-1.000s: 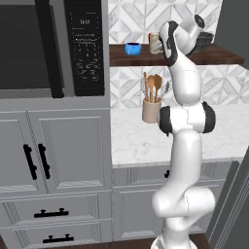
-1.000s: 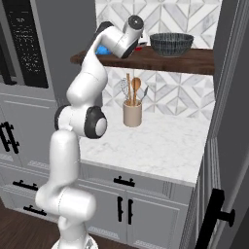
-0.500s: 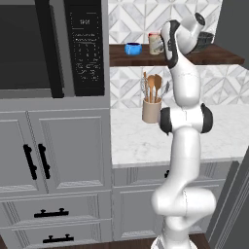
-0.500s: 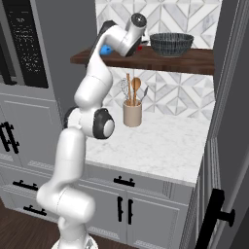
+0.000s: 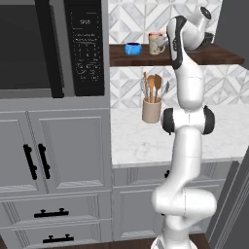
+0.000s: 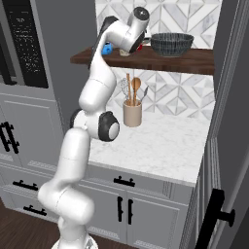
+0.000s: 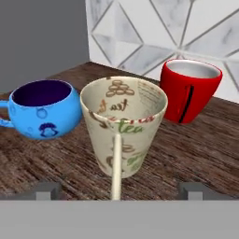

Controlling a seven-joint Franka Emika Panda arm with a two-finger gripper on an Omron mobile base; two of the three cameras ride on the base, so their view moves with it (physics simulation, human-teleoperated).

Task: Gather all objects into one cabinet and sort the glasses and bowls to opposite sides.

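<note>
Shows the mug (image 7: 123,126) upright on the shelf (image 7: 70,158), handle turned toward the camera, between the blue cup (image 7: 44,114) on its left and the red cup (image 7: 190,95) on its right. Stands just beside both, apparently touching neither.

Shows the gripper (image 7: 120,191) spread wide, one fingertip far out on either side of the mug base, neither pad in contact. Was clamped shut a second ago and has opened fully since; reads as a release of the mug onto the shelf. Mug resting on its own base, no tilt visible.

From the right base view: grey bowl (image 6: 171,44) further right along the same shelf, beyond the red cup, well apart from the blue cup (image 6: 106,48). From the left base view: blue cup (image 5: 132,48) and mug (image 5: 156,43) side by side near the shelf's left end, hand close to the right of the mug. Crock (image 5: 151,111) on the counter below, not part of the job.

Implication: gathering appears complete, with all four pieces on one shelf. Sorting appears complete, with the bowl at the right end and all three cups to its left. Likely next: back the open hand straight off without clipping the handle.
</note>
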